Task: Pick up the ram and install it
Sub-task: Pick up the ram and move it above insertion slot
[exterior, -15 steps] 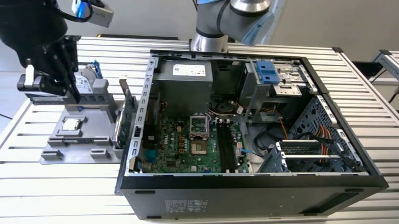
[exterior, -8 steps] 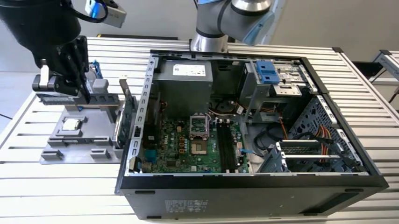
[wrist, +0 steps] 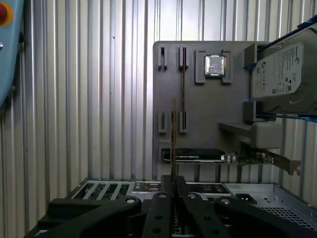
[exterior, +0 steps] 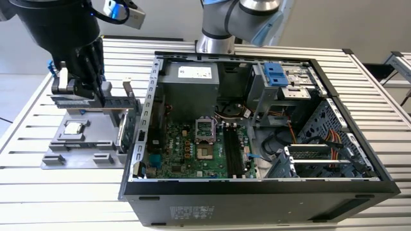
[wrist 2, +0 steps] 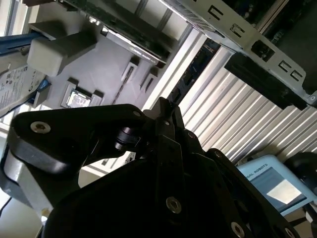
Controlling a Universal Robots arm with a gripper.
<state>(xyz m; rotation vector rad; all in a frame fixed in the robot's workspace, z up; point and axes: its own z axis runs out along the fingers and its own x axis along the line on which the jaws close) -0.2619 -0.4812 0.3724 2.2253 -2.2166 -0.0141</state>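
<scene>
Exterior view's left: gripper [exterior: 82,94] hangs over the grey tray [exterior: 57,161], clamped on the ram [exterior: 119,102]. The stick lies level and looks lifted clear of its holder. First wrist view agrees: ram [wrist: 173,139] edge-on, pinched between the fingertips, offset from the tray slots. A second stick [wrist: 184,89] sits in its slot beside it.

Pick-up judged done; installing not begun.

On the tray: processor chip [exterior: 74,128], hard drive [wrist: 280,74], and expansion card [wrist: 198,155] at the edge nearest the case.

Moving right: the upright case wall [exterior: 151,96] stands between tray and motherboard. Beyond it, the memory slots [exterior: 232,154] look empty. A cable bundle [exterior: 277,143] lies near them on their far side.
</scene>
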